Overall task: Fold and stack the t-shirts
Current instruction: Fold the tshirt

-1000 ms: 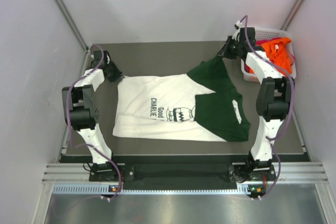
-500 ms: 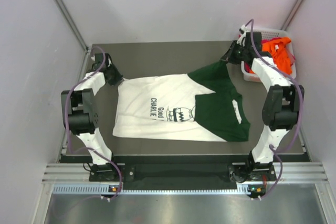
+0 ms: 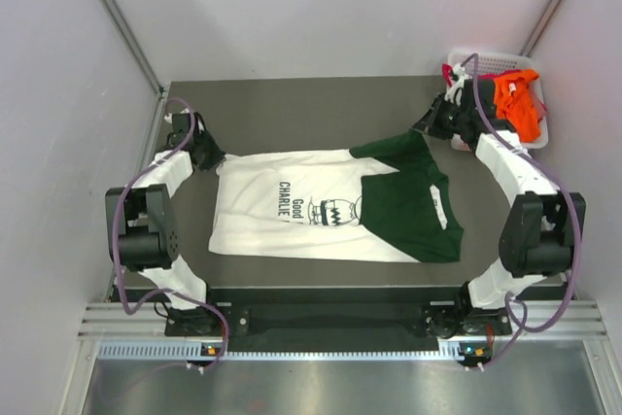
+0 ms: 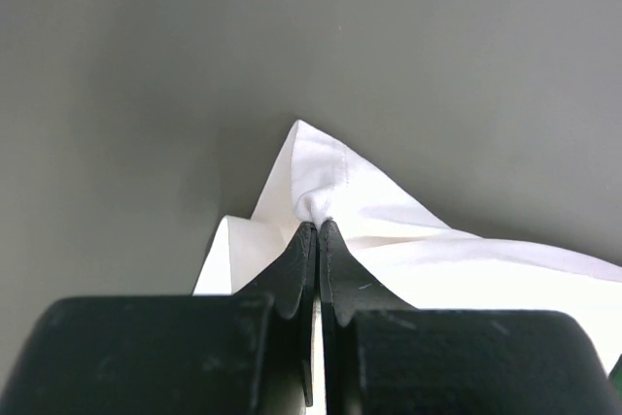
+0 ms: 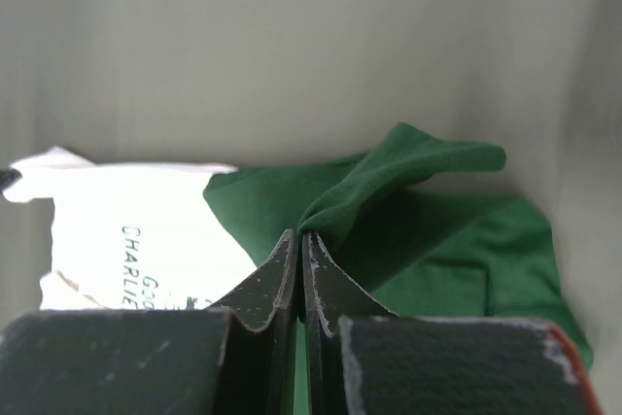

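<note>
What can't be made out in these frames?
- Full print on the white-and-green t-shirt: top view, lettering too small, seemingly partly under its folded white part.
- Contents of the basket below the orange shirt: top view, right arm covers part.
- How much cloth sits inside the left tool and right tool: wrist views, the shut tools hide it.

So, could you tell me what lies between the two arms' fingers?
The t-shirt: its far edge runs white from the left fingers to green at the right fingers, in the top view.
</note>
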### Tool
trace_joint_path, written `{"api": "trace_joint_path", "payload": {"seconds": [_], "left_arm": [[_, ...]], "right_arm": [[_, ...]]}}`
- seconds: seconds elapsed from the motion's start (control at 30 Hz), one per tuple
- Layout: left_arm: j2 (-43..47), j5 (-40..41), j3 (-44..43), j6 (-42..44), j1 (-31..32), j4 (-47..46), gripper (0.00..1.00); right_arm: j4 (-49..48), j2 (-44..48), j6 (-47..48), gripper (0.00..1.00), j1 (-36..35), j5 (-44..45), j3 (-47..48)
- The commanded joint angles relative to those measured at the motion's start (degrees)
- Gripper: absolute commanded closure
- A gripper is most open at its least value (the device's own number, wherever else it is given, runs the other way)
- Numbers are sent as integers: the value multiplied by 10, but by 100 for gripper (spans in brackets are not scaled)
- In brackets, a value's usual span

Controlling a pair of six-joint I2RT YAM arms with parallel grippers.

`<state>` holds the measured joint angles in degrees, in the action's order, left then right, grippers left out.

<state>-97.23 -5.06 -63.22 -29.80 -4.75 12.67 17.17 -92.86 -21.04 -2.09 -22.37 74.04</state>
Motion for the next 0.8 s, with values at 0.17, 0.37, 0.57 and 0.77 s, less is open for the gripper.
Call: {"api": "trace_joint_path", "payload": {"seconds": [0.17, 0.37, 0.57, 0.77], "left_arm": [[103, 30, 63, 27, 1, -76, 100], [143, 22, 109, 25, 1, -100, 100], [197, 22, 160, 26, 2, -122, 100], [236, 45, 193, 24, 10, -121, 100]], "right_arm": [[-31, 135, 10, 100, 3, 21, -114], [-28, 229, 21, 100, 2, 48, -192], [-21, 322, 17, 100, 1, 68, -260], [5, 412, 8, 100, -2, 73, -317]]}}
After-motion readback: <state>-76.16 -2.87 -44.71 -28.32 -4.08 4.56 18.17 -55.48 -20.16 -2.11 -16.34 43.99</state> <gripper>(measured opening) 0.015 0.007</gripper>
